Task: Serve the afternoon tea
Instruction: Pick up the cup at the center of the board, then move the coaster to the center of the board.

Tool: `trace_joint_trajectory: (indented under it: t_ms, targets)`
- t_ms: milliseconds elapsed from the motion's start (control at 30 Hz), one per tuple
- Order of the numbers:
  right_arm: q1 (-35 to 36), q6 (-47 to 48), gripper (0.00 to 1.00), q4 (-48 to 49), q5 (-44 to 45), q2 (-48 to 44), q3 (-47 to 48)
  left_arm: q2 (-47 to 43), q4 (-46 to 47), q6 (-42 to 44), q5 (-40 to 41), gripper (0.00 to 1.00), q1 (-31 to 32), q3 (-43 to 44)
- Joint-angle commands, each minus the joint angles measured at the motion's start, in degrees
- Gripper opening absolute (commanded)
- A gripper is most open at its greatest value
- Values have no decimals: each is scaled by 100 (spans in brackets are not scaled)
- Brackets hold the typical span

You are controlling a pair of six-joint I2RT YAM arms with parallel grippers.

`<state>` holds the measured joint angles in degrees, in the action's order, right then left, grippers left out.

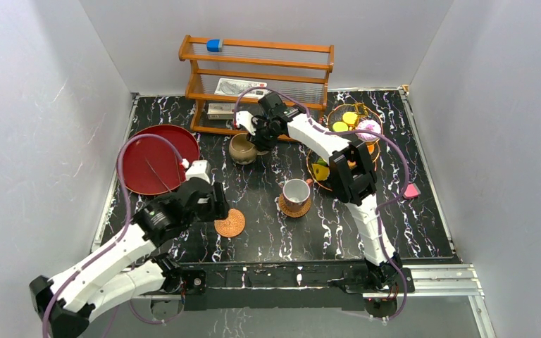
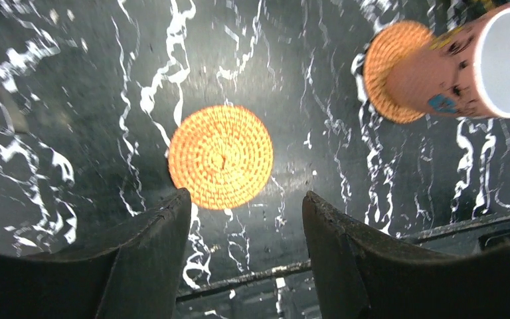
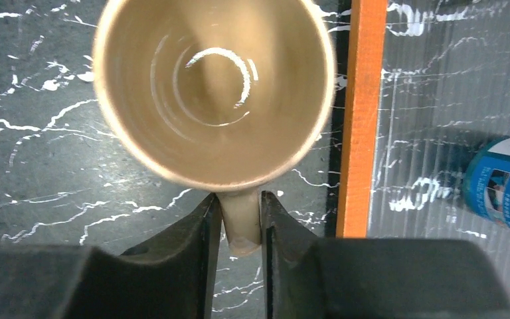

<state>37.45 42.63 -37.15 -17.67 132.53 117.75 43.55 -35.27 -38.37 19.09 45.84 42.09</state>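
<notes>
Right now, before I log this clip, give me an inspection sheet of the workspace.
Surface: black marbled table, no spills seen.
Job's things: tan mug beside wooden rack; reddish-brown cup on one coaster; second coaster bare; toy pastries on tiered stand.
Clutter: red tray, the rack, pink piece at right.
Grippers: right gripper shut on the mug's handle; left gripper open beside the bare coaster.
Cables: purple cables loop along both arms.
Surroundings: plain white walls.

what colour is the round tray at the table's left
The round tray is dark red, seen best in the top external view.
</notes>
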Motion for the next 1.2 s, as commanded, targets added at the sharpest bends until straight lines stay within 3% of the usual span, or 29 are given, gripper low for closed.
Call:
trace_joint_trajectory:
  t_ms: [0, 200, 533, 867, 1167]
  targets:
    - [53, 74, 26, 295, -150, -136, 61, 756, -267, -687, -649, 59, 4, 50]
    - [113, -91, 0, 417, -180, -492, -85, 1383, -238, -760, -825, 56, 7, 30]
    - [113, -1029, 0, 1024, -98, -1665, -635, 1348, 269, -1093, -513, 40, 6, -630]
    - [96, -1266, 0, 1465, 271, -2992, -1446, 2093, 1070, -1112, -251, 23, 9, -864]
    - [-142, -1627, 0, 1825, 523, -3809, -2195, 2896, 2146, -891, -163, 20, 12, -910]
